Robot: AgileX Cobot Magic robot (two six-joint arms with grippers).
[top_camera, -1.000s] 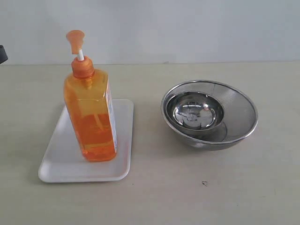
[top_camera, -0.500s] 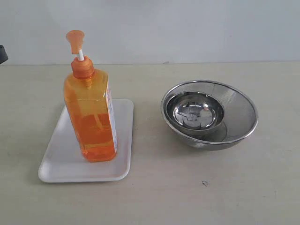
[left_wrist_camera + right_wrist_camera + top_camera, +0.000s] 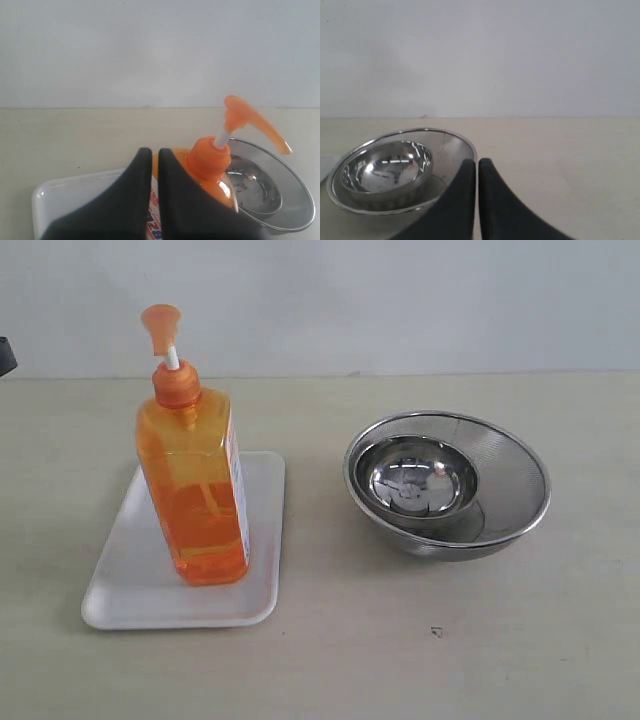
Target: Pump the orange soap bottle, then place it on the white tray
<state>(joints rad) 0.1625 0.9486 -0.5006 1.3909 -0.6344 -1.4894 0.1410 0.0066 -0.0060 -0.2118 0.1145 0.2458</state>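
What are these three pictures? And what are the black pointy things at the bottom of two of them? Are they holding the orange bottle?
This is a robot with two arms. The wide picture comes from a camera that is not on the arms and looks at the whole table. The other two come from little cameras on the robot's wrists, so each one looks out past its own arm's tip. The black shapes are the pinchers: the left tool and the right tool. Both are shut and hold nothing. On the table, the orange soap bottle stands upright on the white tray. Next to the tray, a small shiny bowl sits inside a bigger bowl.
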